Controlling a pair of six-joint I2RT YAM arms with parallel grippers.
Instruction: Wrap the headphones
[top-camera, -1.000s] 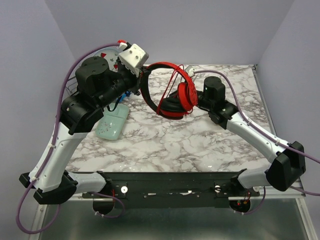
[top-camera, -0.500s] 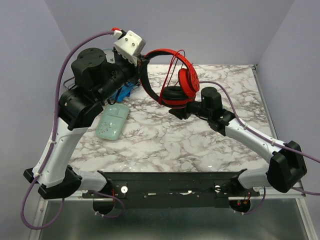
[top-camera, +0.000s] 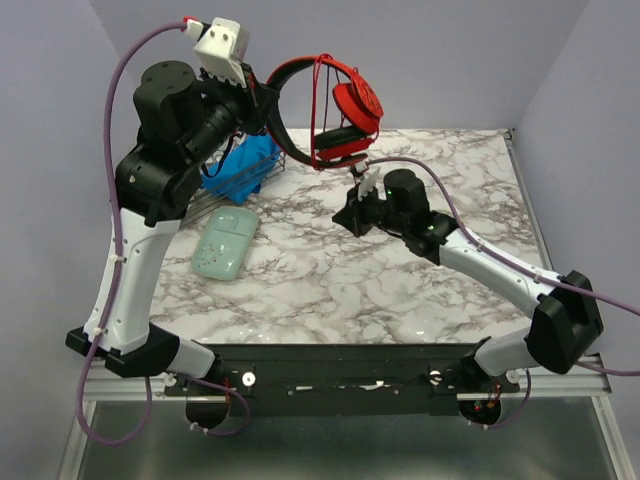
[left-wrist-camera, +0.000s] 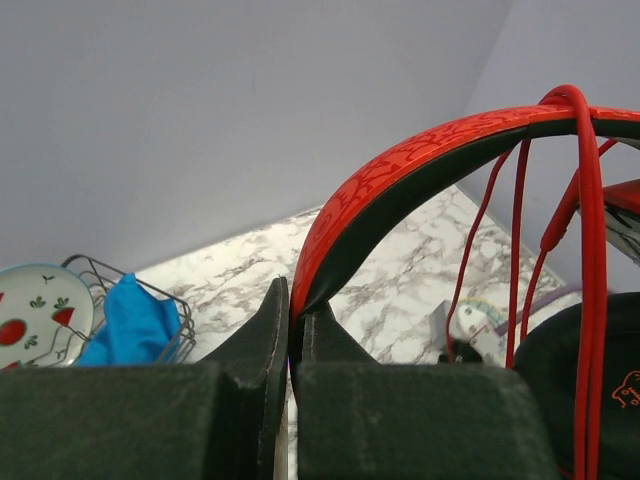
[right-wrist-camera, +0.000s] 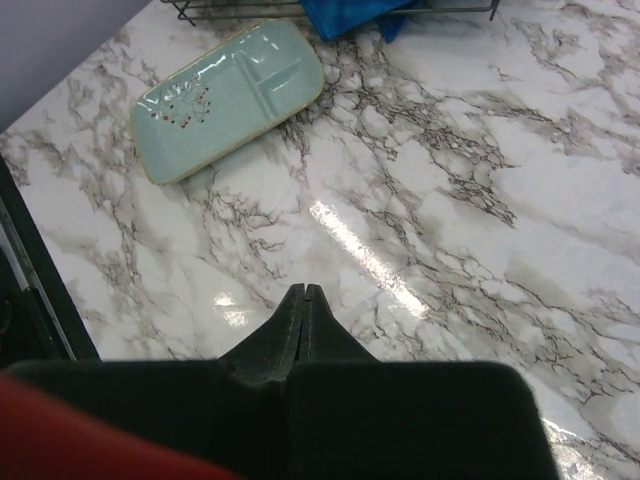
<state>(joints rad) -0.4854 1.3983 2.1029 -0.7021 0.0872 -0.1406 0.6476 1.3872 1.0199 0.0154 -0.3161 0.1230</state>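
The red headphones hang in the air above the back of the table. The thin red cable is looped several times across the black-lined headband and down past the ear cups. My left gripper is raised high and shut on the middle of the headband, which shows between its tips in the left wrist view. My right gripper is shut and empty. It is well above the marble, below the headphones and apart from them, and its tips show closed in the right wrist view.
A mint green divided tray lies at the left, also in the right wrist view. A wire basket holding a blue cloth and a patterned plate stands at the back left.
My left arm has lifted the headphones up and back, clear of the table. My right gripper has left the ear cups and dropped down over the marble.
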